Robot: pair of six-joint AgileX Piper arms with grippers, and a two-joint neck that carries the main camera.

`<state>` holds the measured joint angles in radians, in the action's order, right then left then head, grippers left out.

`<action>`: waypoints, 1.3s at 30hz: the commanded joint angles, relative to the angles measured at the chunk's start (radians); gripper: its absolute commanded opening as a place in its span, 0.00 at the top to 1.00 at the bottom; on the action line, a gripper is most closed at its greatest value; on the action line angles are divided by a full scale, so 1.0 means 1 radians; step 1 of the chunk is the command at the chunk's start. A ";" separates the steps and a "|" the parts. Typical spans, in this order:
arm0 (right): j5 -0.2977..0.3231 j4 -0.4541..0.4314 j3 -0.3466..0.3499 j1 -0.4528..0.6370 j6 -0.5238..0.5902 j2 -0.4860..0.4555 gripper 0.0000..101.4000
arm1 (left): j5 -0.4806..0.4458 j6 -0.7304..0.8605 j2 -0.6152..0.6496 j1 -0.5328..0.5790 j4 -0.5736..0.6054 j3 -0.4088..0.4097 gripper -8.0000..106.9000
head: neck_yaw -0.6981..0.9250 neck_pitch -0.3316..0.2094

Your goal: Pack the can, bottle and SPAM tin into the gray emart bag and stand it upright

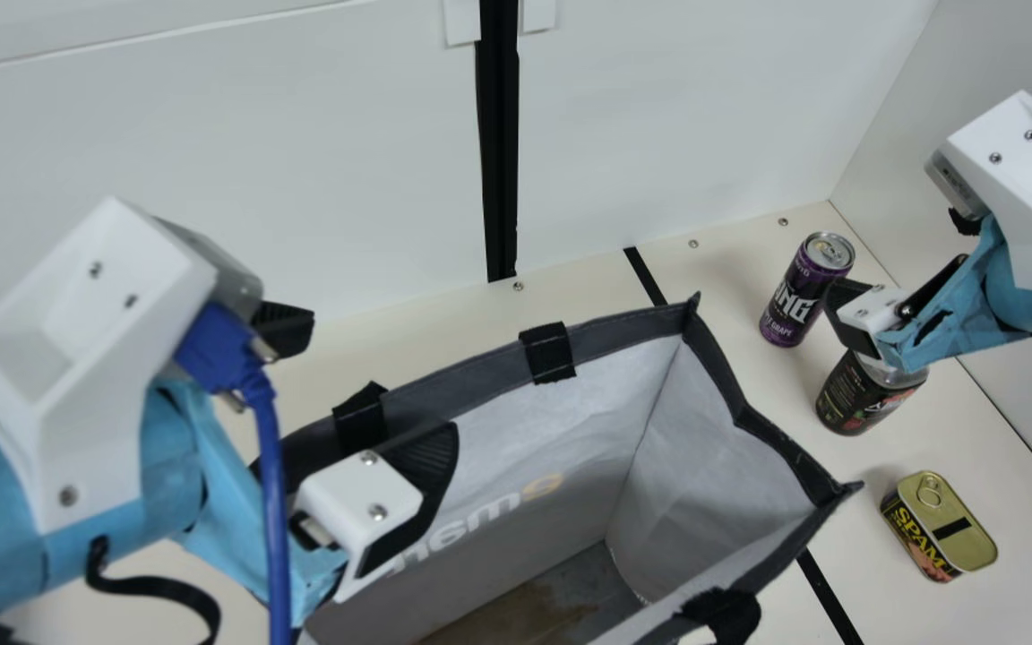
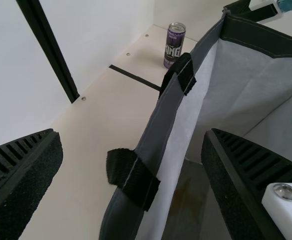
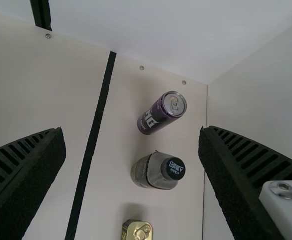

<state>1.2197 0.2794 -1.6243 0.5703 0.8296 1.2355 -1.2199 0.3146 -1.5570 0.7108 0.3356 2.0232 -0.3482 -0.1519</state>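
So nearest you, your left gripper (image 1: 373,387) has its jaws spread open with the gray emart bag's far rim (image 1: 625,331) between them, one side in, one side out; my guess is that's set up to pinch the cloth and steady the bag for loading. The bag stands mouth up, its long sides running from near left to far right, so you get a nice wide target. Right of it, your SPAM tin (image 1: 948,528) lies flat on the surface, ring-pull lid up, long axis slanting, ring end pointing away from you toward the bottle (image 1: 861,401). That's upright, cap up (image 3: 173,168). Your right gripper (image 1: 901,257) hangs above that area, jaws open and holding nothing, probably so you can drop onto either drink from above. Farthest back, the purple can (image 1: 804,291) is upright too, tab end up, just beyond the bottle.
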 commanded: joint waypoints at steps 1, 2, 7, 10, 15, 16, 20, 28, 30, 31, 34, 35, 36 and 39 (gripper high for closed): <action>0.000 0.000 0.000 0.000 0.000 0.000 0.06 | 0.000 -0.003 -0.006 0.010 -0.006 0.002 0.15 | -0.001 -0.023; 0.000 0.000 0.000 0.000 0.000 0.000 0.06 | 0.000 -0.003 -0.011 0.016 -0.009 0.003 0.15 | -0.001 -0.023; 0.000 0.000 0.000 0.000 0.000 0.000 0.06 | 0.000 -0.006 -0.035 0.043 -0.024 0.007 0.15 | -0.001 -0.023; 0.000 0.000 0.000 0.000 0.000 0.000 0.06 | 0.000 -0.008 -0.050 0.060 -0.032 0.009 0.15 | -0.001 -0.023; 0.000 0.000 0.000 0.000 0.000 0.000 0.06 | 0.000 -0.014 -0.072 0.083 -0.039 0.009 0.15 | -0.001 -0.023; 0.000 0.000 0.000 0.000 0.000 0.000 0.06 | 0.000 -0.015 -0.076 0.087 -0.040 0.009 0.15 | -0.001 -0.023; 0.000 0.000 0.000 0.000 0.000 0.000 0.06 | 0.000 -0.019 -0.090 0.100 -0.043 0.009 0.15 | -0.001 -0.023; 0.000 0.000 0.000 0.000 0.000 0.000 0.06 | 0.000 -0.036 -0.105 0.119 -0.055 -0.001 0.50 | -0.001 -0.023; 0.000 0.000 0.000 0.000 0.000 0.000 0.06 | 0.000 -0.042 -0.105 0.123 -0.059 -0.006 0.61 | -0.001 -0.023; 0.000 0.000 0.000 0.000 0.000 0.000 0.06 | 0.000 -0.046 -0.104 0.124 -0.061 -0.008 0.67 | -0.001 -0.023; 0.000 0.000 0.000 0.000 0.000 0.000 0.06 | 0.000 -0.064 -0.101 0.130 -0.069 -0.017 0.84 | -0.001 -0.023; 0.000 0.000 0.000 0.000 0.000 0.000 0.06 | 0.000 -0.070 -0.099 0.132 -0.073 -0.019 0.90 | -0.001 -0.023; 0.000 0.000 0.000 0.000 0.000 0.000 0.06 | 0.000 -0.076 -0.097 0.134 -0.076 -0.022 0.96 | -0.001 -0.023; 0.000 0.000 0.000 0.000 0.000 0.000 0.06 | 0.000 -0.097 -0.088 0.140 -0.090 -0.032 1.00 | -0.001 -0.023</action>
<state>1.2197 0.2794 -1.6243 0.5703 0.8296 1.2355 -1.2199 0.2236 -1.6475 0.8493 0.2493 1.9933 -0.3482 -0.1519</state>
